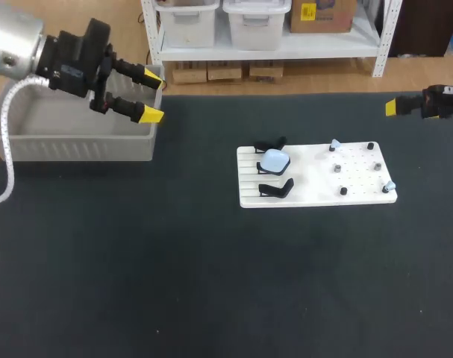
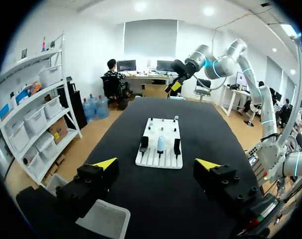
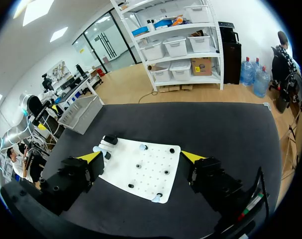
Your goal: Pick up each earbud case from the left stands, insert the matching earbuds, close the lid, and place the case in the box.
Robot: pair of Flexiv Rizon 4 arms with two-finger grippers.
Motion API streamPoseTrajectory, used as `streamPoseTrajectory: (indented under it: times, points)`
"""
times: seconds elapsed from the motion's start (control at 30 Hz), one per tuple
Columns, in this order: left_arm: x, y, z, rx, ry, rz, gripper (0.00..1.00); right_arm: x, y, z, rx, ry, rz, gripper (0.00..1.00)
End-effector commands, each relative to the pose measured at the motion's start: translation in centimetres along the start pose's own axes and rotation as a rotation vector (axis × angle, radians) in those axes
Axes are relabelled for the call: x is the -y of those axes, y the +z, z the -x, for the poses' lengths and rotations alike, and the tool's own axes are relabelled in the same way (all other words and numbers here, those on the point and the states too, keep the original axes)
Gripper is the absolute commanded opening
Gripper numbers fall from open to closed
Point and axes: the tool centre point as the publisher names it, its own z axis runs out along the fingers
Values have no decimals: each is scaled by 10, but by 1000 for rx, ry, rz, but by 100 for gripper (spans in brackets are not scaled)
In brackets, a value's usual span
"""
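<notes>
Earbud case [image 1: 274,159] on white board [image 1: 308,186]; left hand [image 1: 152,95] and right hand [image 3: 142,158] both spread wide.

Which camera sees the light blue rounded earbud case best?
The head view: the light blue rounded earbud case sits plainly on the white board. Left wrist view shows it far ahead; right wrist view, a sliver.

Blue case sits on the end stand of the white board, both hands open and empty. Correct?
Not quite: the head view shows the blue case in the middle of the white board's row, a black stand on each side. Left hand and right hand are open and empty.
</notes>
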Motion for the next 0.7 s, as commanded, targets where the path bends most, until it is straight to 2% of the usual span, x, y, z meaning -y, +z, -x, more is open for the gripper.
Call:
streamPoseTrajectory:
  times: [0.03, 0.17, 0.43, 0.7]
  points:
    - [-5, 1, 0, -2, 1, -86, 100, 0, 0, 0, 0, 0, 0, 100]
    - [0, 8, -7, -14, -1, -80, 100, 0, 0, 0, 0, 0, 0, 100]
    - [11, 52, -21, -4, -1, -95, 100, 0, 0, 0, 0, 0, 0, 100]
    - [14, 91, -24, -12, 51, -94, 100, 0, 0, 0, 0, 0, 0, 100]
